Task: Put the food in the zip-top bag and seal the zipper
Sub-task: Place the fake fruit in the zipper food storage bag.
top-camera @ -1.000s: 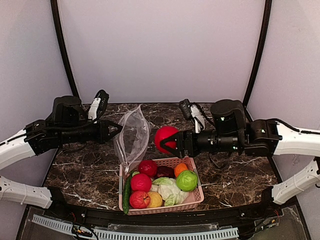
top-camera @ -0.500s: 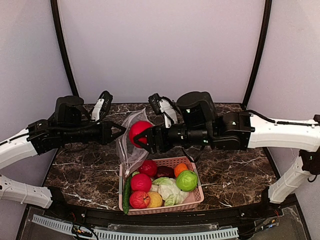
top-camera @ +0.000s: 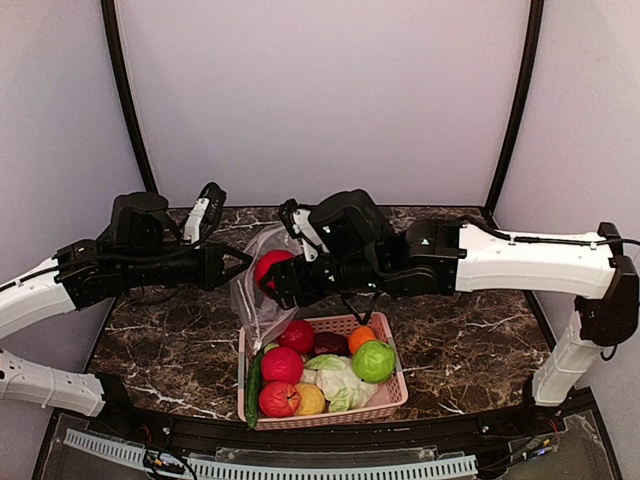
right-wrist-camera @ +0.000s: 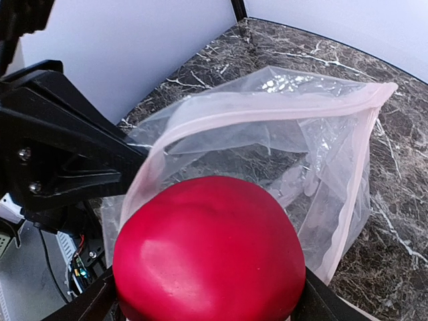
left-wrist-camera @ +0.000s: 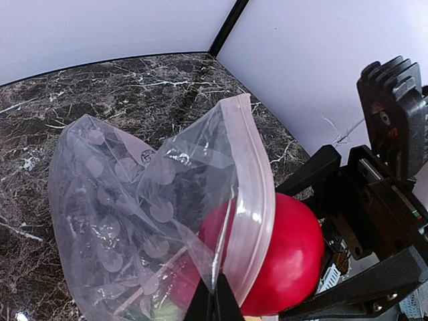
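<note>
- Two holds: left gripper (left-wrist-camera: 214, 304) pinches the zip-top bag (left-wrist-camera: 114, 200) by its zipper (left-wrist-camera: 253, 194); right gripper (top-camera: 270, 279) clasps the red ball (right-wrist-camera: 207, 247).
- Ball should go deeper, toward nine o'clock, before release.

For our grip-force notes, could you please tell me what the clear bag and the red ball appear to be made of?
The zip-top bag: thin clear plastic film, glossy, creased and see-through. The red ball: likely smooth moulded plastic or rubber, with a soft sheen; unclear which.
</note>
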You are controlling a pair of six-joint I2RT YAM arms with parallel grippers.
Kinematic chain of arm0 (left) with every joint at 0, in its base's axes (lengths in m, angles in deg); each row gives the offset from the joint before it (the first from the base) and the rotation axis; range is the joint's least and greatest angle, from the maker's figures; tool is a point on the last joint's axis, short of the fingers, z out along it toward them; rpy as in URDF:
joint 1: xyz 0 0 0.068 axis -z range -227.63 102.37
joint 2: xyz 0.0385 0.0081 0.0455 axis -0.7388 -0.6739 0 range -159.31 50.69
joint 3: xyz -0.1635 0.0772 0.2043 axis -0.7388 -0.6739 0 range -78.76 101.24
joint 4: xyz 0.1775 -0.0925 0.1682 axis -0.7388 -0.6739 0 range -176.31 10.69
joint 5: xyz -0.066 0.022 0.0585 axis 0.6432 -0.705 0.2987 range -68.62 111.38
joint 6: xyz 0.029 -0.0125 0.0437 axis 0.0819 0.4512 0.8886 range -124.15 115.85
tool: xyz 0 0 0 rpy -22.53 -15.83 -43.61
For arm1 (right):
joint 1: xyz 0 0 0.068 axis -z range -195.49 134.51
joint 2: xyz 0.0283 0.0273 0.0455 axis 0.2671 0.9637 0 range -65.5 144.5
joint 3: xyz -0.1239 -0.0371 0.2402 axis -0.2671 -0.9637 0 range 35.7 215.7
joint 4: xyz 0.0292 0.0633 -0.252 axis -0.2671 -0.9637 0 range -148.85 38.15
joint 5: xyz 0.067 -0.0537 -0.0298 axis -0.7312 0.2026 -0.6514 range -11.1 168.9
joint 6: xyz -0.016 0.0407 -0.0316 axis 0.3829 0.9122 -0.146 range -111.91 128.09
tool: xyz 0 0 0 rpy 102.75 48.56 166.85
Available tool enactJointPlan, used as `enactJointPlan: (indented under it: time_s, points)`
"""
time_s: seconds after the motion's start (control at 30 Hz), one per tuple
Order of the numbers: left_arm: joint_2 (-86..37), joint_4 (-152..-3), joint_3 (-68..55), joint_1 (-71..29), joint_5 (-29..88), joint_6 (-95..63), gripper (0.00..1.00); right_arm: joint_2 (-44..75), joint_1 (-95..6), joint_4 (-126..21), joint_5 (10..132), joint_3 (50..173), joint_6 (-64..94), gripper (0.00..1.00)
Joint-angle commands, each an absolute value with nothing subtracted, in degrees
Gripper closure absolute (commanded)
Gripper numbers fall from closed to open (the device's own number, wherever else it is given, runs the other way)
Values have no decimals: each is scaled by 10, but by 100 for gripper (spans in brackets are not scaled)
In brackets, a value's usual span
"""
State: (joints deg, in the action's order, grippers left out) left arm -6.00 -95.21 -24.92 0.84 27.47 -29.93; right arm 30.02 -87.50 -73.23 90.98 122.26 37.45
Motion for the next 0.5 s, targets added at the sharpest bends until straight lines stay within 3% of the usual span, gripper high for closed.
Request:
enactJointPlan:
  time_s: [0.0, 0.27, 0.47]
  points:
    - [-63, -941, -258, 6, 283, -303, 99, 317, -876, -770, 943, 1247, 390, 34]
    - [-63, -940, -259, 6, 285, -304, 99, 330, -874, -785, 939, 1262, 391, 17]
    - [-63, -939, -260, 6, 285, -305, 99, 328, -873, -785, 938, 1261, 388, 10]
